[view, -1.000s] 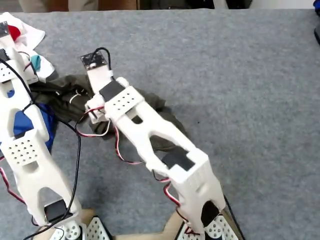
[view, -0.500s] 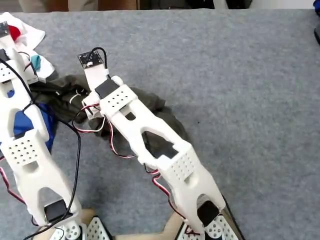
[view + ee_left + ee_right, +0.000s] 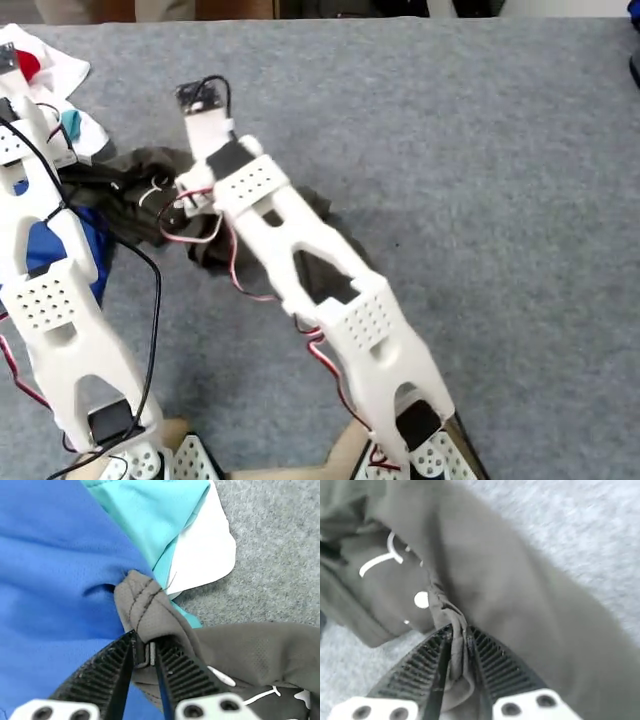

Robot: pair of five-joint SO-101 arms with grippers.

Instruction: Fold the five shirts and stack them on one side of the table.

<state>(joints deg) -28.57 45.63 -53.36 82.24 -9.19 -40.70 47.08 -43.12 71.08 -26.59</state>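
Shirt (image 3: 312, 207) in olive is clamped at its hem by the left gripper (image 3: 144, 652) and at a fold by the right gripper (image 3: 459, 642); spreading flat is apparently called for next.

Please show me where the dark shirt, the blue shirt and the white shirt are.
dark shirt (image 3: 520, 595), right wrist view, on its flat body fabric.
blue shirt (image 3: 50, 555), left wrist view, on its broad smooth area.
white shirt (image 3: 207, 555), left wrist view, on its visible corner.
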